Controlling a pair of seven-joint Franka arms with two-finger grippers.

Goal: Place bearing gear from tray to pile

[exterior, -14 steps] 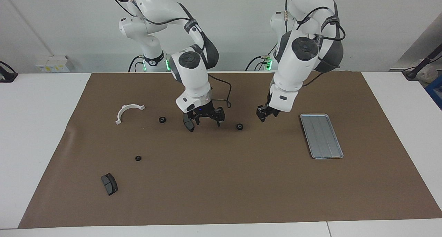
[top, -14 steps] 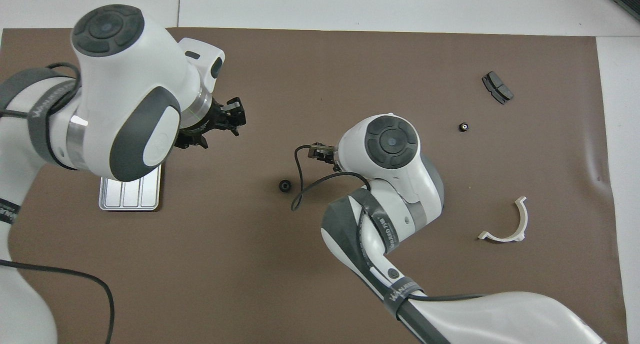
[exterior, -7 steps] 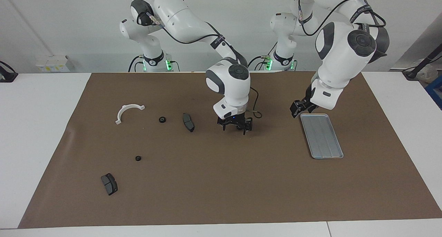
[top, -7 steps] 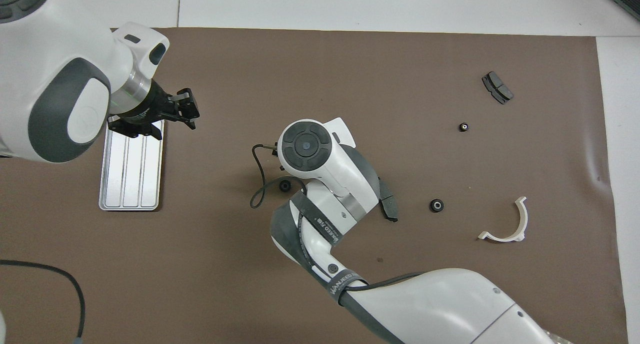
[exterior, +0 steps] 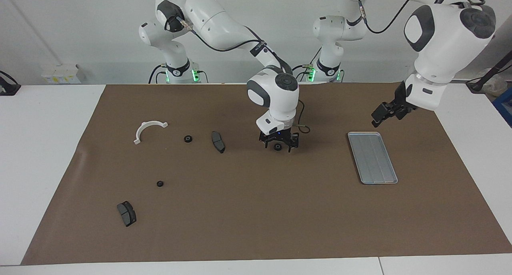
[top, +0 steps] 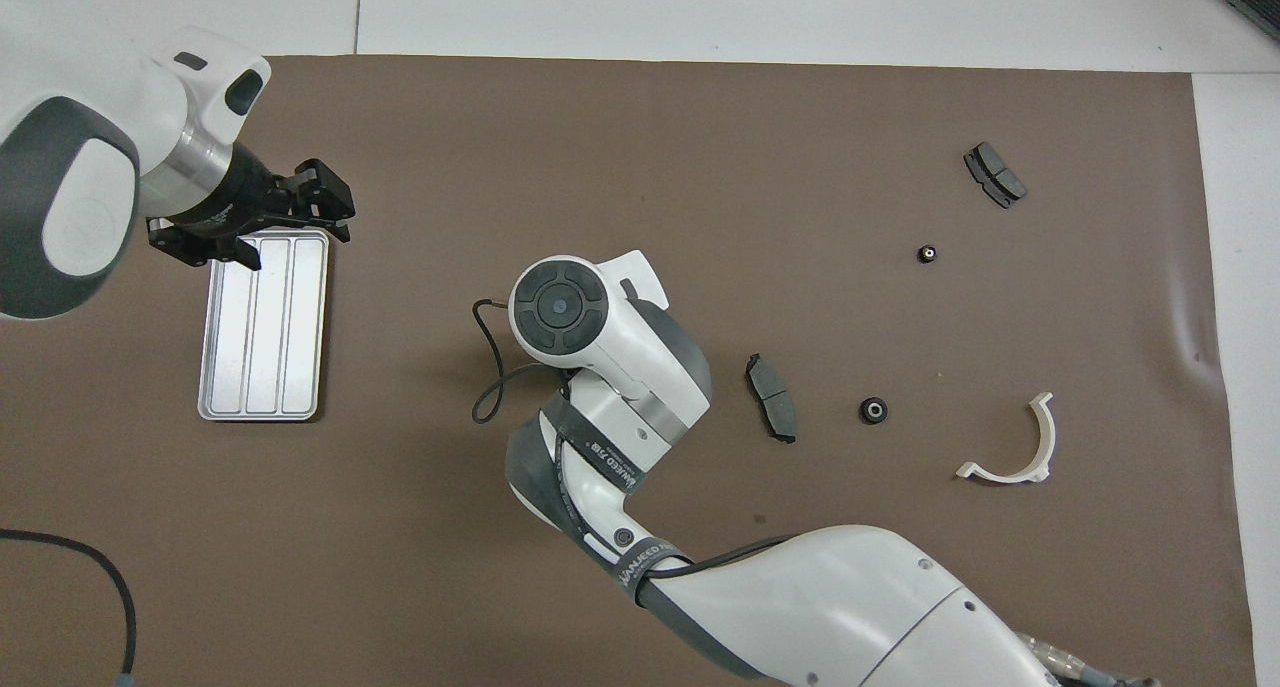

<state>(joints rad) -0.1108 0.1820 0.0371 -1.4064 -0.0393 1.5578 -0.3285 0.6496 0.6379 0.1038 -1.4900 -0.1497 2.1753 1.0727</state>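
A small black bearing gear (exterior: 277, 147) lies on the brown mat near its middle. My right gripper (exterior: 279, 144) is down over it, open, one finger on each side; in the overhead view its own wrist hides both. The grey tray (exterior: 372, 157) (top: 263, 325) sits bare toward the left arm's end. My left gripper (exterior: 378, 119) (top: 295, 242) hangs open and holds nothing over the tray's rim. The pile lies scattered toward the right arm's end: a white half-ring bracket (exterior: 148, 130) (top: 1010, 447), a dark brake pad (exterior: 218, 141) (top: 772, 411) and another gear (exterior: 188, 139) (top: 874, 409).
A second brake pad (exterior: 127, 213) (top: 995, 174) and a tiny black gear (exterior: 160, 183) (top: 927, 254) lie farther from the robots than the bracket. A cable loops off the right wrist (top: 490, 367). The brown mat (exterior: 256, 219) covers the white table.
My right gripper let go of the brake pad beside the pile's gear, then moved over and down around the middle gear. My left gripper drew back to over the tray, rose and opened.
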